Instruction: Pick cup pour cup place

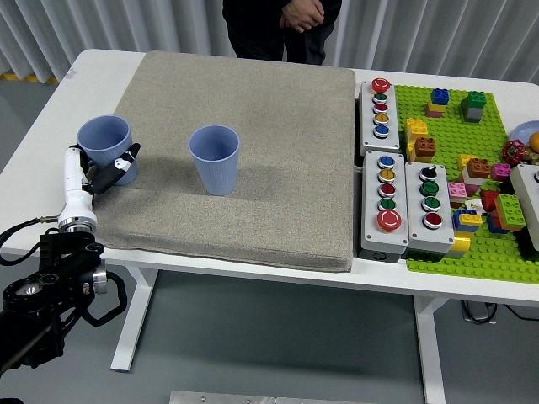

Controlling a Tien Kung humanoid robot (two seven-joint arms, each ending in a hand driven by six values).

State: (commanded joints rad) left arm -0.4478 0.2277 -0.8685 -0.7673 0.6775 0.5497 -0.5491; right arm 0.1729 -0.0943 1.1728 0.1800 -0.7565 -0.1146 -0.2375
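The left hand (97,172) comes in from the lower left and is wrapped around the lower part of a blue cup (107,148); a white finger (73,172) runs up the cup's left side and dark fingertips press its front right. The held cup stands upright with its open mouth up, over the left part of the grey mat (253,143), close to the mat's left edge. Whether its base touches the mat cannot be told.

A second blue cup (215,159) stands upright on the mat to the right of the held one, apart from it and free of the hand.

The mat covers about half of the white worktop (46,151). To the right of the mat lie three grey button boxes: a narrow one (380,117) at the far side, and two side by side nearer (386,207) (430,209). Further right is a green baseplate (472,168) with coloured toy bricks on it.

A person in dark clothes (278,25) stands at the far side, hands (301,13) clasped together, away from the worktop.
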